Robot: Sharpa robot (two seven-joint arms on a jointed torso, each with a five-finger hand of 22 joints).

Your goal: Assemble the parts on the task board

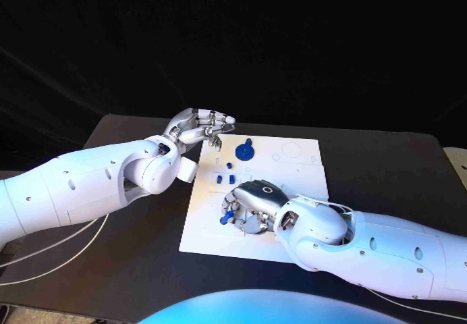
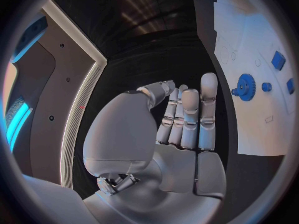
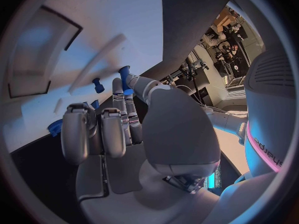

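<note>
The task board lies flat in the middle of the black bench. The right hand is over the near part of the board, palm down, and its fingers pinch a small blue part near the board's left edge. The left hand is beside the far left corner of the board, above the bench; its fingers are curled in and hold nothing. On the far part of the board stands a blue gear, and some small blue pieces are between the gear and the right hand.
</note>
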